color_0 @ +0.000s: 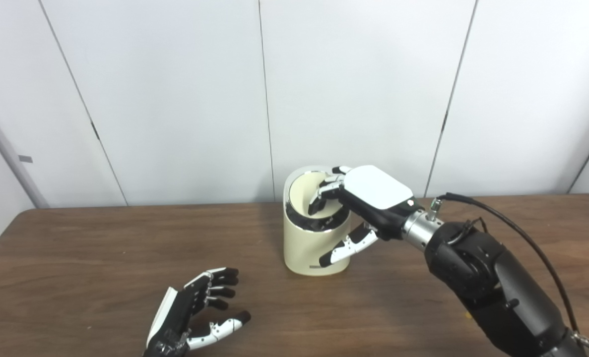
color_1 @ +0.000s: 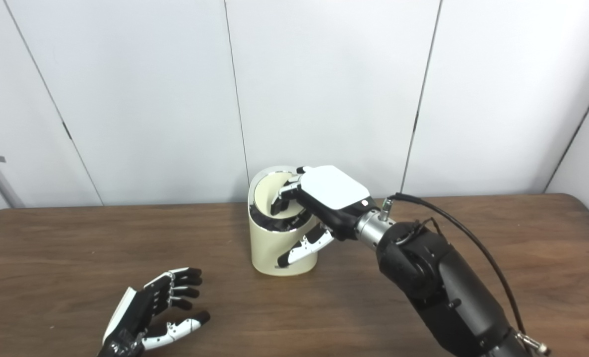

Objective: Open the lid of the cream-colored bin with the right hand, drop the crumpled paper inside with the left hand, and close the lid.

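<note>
The right hand (color_0: 368, 198) curled its fingers (color_0: 324, 193) over the tilted lid (color_0: 306, 196) of the cream-colored bin (color_0: 309, 248) at mid-table (color_0: 76, 248), thumb against the bin wall, while the left hand (color_0: 195, 312) rested spread and empty near the front edge.

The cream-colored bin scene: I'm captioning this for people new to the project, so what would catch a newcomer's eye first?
First, the right hand at the top of the cream-colored bin at the table's middle: fingers over the rim against the tilted lid, thumb against the bin's outer wall. Next, the left hand near the front of the wooden table, open and holding nothing. No crumpled paper is in view.
</note>
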Controlling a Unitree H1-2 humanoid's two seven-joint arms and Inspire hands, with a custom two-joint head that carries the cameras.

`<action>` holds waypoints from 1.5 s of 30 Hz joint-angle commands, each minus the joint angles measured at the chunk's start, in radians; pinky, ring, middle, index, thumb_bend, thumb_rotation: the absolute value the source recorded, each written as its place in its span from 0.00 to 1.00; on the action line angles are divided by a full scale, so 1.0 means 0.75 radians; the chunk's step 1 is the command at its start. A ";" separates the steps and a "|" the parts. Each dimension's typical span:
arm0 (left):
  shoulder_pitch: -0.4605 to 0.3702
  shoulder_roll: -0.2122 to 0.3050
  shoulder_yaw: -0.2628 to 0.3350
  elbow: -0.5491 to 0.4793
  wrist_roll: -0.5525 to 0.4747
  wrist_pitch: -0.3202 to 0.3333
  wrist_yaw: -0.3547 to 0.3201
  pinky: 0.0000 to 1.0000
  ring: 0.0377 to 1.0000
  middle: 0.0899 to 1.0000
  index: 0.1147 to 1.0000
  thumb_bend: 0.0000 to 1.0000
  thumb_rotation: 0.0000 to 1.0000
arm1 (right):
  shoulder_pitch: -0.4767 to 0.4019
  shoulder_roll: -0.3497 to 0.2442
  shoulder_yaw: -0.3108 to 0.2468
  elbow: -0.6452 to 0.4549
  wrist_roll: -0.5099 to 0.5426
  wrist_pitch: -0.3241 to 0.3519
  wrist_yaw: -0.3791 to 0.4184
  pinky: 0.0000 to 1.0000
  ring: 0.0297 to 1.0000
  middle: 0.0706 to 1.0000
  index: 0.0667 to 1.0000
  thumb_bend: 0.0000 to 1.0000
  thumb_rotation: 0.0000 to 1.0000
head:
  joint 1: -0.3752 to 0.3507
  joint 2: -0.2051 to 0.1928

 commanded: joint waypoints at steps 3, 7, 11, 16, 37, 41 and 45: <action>0.012 0.017 0.000 -0.027 0.017 0.016 -0.001 0.59 0.67 0.71 0.72 0.65 0.07 | -0.007 -0.059 0.051 0.022 -0.104 -0.080 -0.001 0.91 0.82 0.62 0.61 0.77 0.45 | 0.003 0.004; 0.013 0.015 0.001 -0.031 0.015 0.022 -0.002 0.60 0.68 0.71 0.72 0.65 0.08 | -0.005 -0.067 0.067 0.032 -0.143 -0.109 -0.008 0.98 0.84 0.62 0.61 0.77 0.47 | 0.003 0.004; 0.012 0.015 0.000 -0.035 0.019 0.028 0.000 0.59 0.67 0.72 0.72 0.65 0.07 | -0.006 -0.064 0.064 0.022 -0.143 -0.096 0.019 1.00 0.86 0.63 0.62 0.76 0.48 | 0.003 0.004; 0.007 0.016 0.003 -0.026 0.010 0.023 -0.001 0.60 0.68 0.72 0.72 0.65 0.07 | -0.009 -0.061 0.056 0.022 -0.136 -0.093 0.017 1.00 0.84 0.63 0.62 0.75 0.47 | 0.001 0.004; -0.007 0.024 0.003 -0.033 0.012 0.040 -0.006 0.62 0.69 0.71 0.72 0.66 0.07 | 0.064 0.020 -0.268 -0.146 0.214 0.184 0.034 0.91 0.87 0.71 0.68 0.68 0.48 | -0.005 0.009; -0.013 0.024 0.002 -0.035 0.011 0.046 -0.007 0.60 0.68 0.72 0.72 0.66 0.07 | 0.109 0.021 -0.315 -0.136 0.254 0.127 -0.050 0.83 0.83 0.74 0.72 0.66 0.47 | -0.011 0.007; -0.016 0.025 0.001 -0.037 0.012 0.045 -0.009 0.61 0.68 0.71 0.72 0.65 0.06 | 0.169 0.037 -0.356 -0.119 0.310 0.097 -0.126 0.74 0.84 0.84 0.82 0.71 0.38 | -0.013 0.005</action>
